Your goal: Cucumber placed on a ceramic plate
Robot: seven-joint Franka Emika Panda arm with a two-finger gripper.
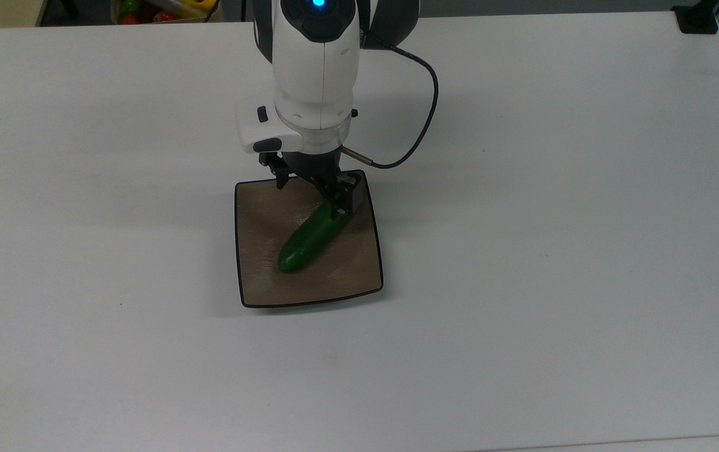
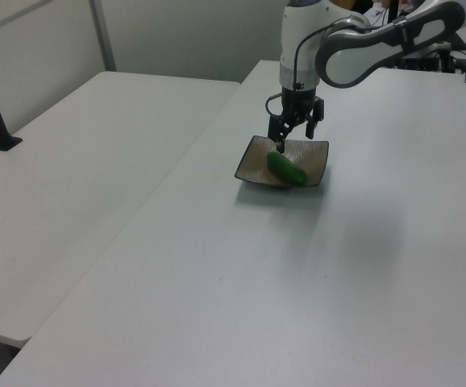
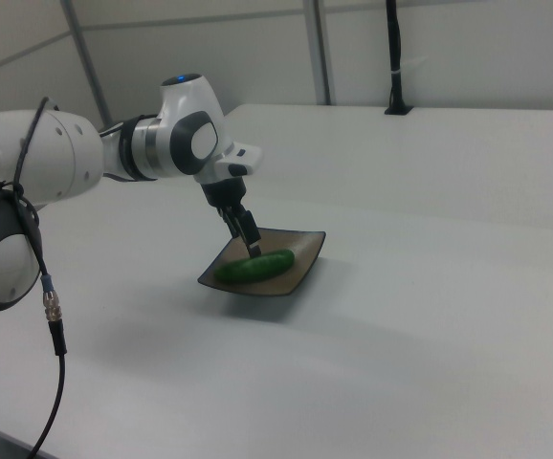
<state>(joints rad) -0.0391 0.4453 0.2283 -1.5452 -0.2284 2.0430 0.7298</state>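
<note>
Small, smooth, dark green cucumber [image 1: 310, 240] lies on the square, glossy brown-taupe ceramic plate [image 1: 259, 276] — diagonal in the top view, one rounded end toward the plate's lower left, the other up by the gripper. In the right view the cucumber [image 3: 254, 267] rests lengthwise across the plate [image 3: 296, 282]; in the left view it [image 2: 285, 168] sits over the plate's [image 2: 249, 165] middle.

White Franka arm's black two-finger gripper [image 1: 312, 188] hangs over the plate's upper edge in the top view, fingers spread apart. One fingertip [image 1: 342, 199] sits at the cucumber's upper end; the other is clear of it, above bare plate. Whether that fingertip touches the cucumber — cannot tell. Left view: gripper [image 2: 292, 135] just above the cucumber's far end. Right view: gripper [image 3: 247, 236] angled down to the cucumber's top.

Plate sits flat on the wide white table [image 1: 554, 251]. A thin dark cable [image 1: 419, 129] loops from the wrist on the top view's right.
</note>
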